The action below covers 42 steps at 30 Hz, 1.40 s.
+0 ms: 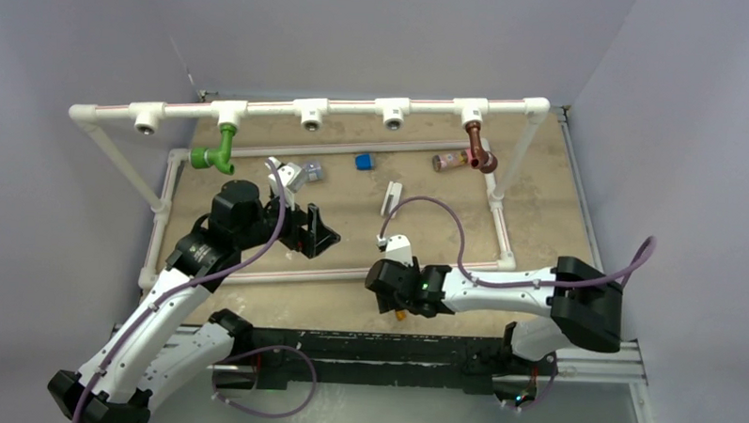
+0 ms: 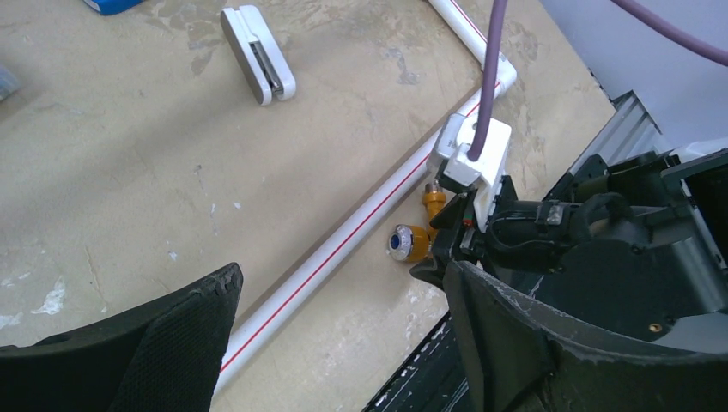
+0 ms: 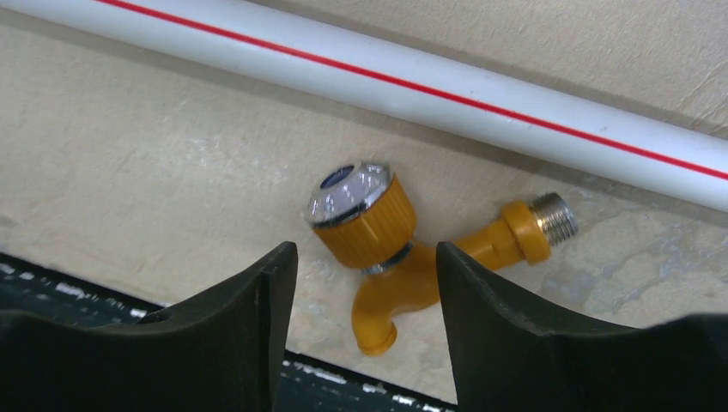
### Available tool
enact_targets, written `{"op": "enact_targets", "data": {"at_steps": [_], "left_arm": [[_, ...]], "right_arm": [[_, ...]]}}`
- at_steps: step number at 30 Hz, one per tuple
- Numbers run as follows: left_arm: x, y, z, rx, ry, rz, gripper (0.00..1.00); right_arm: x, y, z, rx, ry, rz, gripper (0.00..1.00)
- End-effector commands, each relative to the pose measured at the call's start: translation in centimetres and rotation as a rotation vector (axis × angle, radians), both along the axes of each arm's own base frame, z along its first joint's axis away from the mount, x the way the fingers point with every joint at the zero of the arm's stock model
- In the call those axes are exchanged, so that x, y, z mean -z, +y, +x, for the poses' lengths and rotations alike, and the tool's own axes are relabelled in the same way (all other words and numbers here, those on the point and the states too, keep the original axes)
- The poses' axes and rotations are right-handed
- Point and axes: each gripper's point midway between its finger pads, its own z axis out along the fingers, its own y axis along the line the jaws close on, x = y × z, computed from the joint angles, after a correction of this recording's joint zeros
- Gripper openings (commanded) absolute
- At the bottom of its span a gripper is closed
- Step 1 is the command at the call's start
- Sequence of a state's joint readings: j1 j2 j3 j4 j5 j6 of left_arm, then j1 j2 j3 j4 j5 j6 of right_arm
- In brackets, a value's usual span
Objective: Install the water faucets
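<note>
An orange faucet (image 3: 378,232) lies on its side on the tan table, just in front of the frame's near white pipe (image 3: 515,107). It has a chrome-capped knob and a threaded metal end. My right gripper (image 3: 365,257) is open and straddles its bent spout; the right finger is against the body and a gap remains on the left. In the top view that gripper (image 1: 397,306) sits low over the faucet (image 1: 401,315). A green faucet (image 1: 218,154) and a dark brown faucet (image 1: 479,151) hang from the back rail (image 1: 355,108). My left gripper (image 1: 309,236) is open and holds nothing.
The back rail has bare tee sockets (image 1: 310,117). A blue piece (image 1: 364,161), a white clip (image 1: 390,198), a pink-and-brown cylinder (image 1: 448,161) and a grey-white part (image 1: 297,174) lie inside the pipe frame. The black base rail (image 1: 385,348) runs just in front of the orange faucet.
</note>
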<state>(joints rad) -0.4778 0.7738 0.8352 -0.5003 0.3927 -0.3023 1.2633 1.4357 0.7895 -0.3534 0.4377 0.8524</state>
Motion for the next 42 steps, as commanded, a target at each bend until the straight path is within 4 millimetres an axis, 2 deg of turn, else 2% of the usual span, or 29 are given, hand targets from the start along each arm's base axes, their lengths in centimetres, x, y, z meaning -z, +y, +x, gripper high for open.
{"op": "enact_targets", "data": {"at_steps": [1, 6, 10, 14, 19, 24, 34, 38, 40, 42], "left_arm": [[-0.5, 0.1, 0.7, -0.005, -0.046, -0.003, 0.87], [-0.4, 0.1, 0.9, -0.008, -0.042, 0.003, 0.87], [-0.3, 0.1, 1.1, -0.018, -0.042, 0.008, 0.87], [-0.1, 0.3, 1.2, -0.027, -0.037, 0.014, 0.87], [0.1, 0.2, 1.1, -0.027, -0.024, 0.014, 0.87], [-0.1, -0.2, 0.6, -0.019, 0.017, -0.017, 0.87], [-0.5, -0.8, -0.9, -0.007, 0.133, -0.069, 0.87], [-1.1, -1.0, -1.7, 0.017, 0.165, -0.082, 0.87], [-1.6, -1.2, -2.3, 0.041, 0.183, -0.098, 0.87], [-1.8, -1.6, -3.1, 0.068, 0.218, -0.122, 0.87]], "right_arm": [[-0.2, 0.7, 1.0, 0.02, -0.047, -0.016, 0.62], [0.8, 1.4, 0.6, -0.028, -0.042, -0.034, 0.59], [1.9, 1.1, 0.0, -0.046, -0.039, -0.086, 0.51], [2.1, 1.1, -0.7, -0.045, -0.046, -0.102, 0.28], [0.8, 2.4, -1.2, -0.062, -0.057, -0.049, 0.0], [-2.4, 4.7, -1.7, -0.112, -0.073, 0.075, 0.0], [-11.3, 8.7, -3.0, -0.343, -0.179, 0.438, 0.0], [-14.8, 9.4, -3.8, -0.463, -0.272, 0.578, 0.0], [-17.1, 9.2, -4.3, -0.531, -0.338, 0.662, 0.0], [-18.5, 9.2, -5.1, -0.616, -0.398, 0.722, 0.0]]}}
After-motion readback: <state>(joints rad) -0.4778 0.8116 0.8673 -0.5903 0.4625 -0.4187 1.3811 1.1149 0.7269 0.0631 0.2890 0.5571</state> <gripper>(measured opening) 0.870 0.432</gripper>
